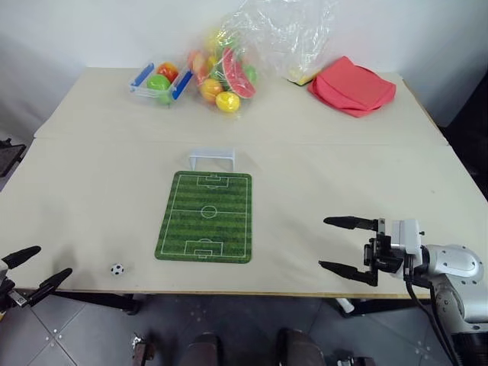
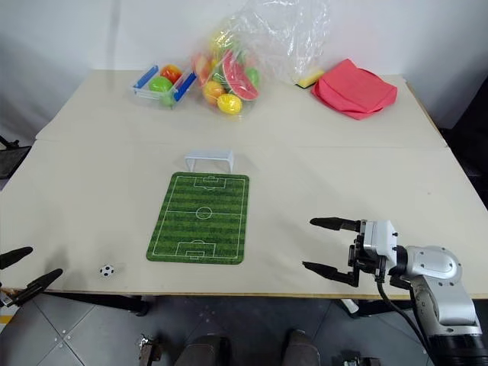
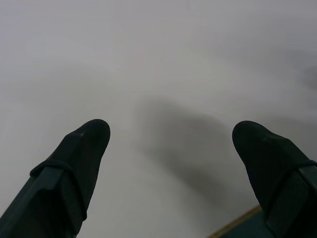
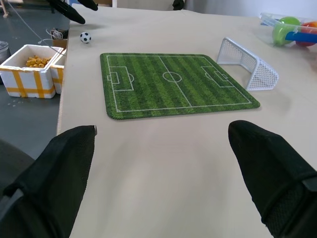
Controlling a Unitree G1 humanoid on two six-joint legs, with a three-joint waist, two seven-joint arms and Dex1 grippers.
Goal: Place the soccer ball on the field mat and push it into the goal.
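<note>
From my seat I see the soccer ball (image 1: 117,269) lying on the bare counter (image 1: 91,191) near its front edge, off the near left corner of the field mat (image 1: 205,216) and apart from it; nothing touches the ball. The mat lies flat in the middle of the counter with one short end toward me; the goal (image 1: 212,159) stands just beyond the far short end, its open mouth facing the mat, and in the right wrist view a narrow strip of counter shows between goal and mat.

My left end effector (image 1: 36,268) sits at the near left corner of the counter, its two black fingers spread wide with nothing between them; the ball lies a little to its right, not touched. My right end effector (image 1: 341,244) hangs over the near right part of the counter, pointing left toward the mat, released, fingers wide apart and empty; it is well clear of the mat's right edge.

At the far side I make out a clear tray with blue handles (image 1: 160,82) holding toy fruits, just beside it a clear plastic bag (image 1: 259,46) with more coloured fruits, and to the right a folded red cloth (image 1: 352,85); on the floor off the counter's left side, seen from the right wrist, stands a white box with yellow bands (image 4: 30,69).
</note>
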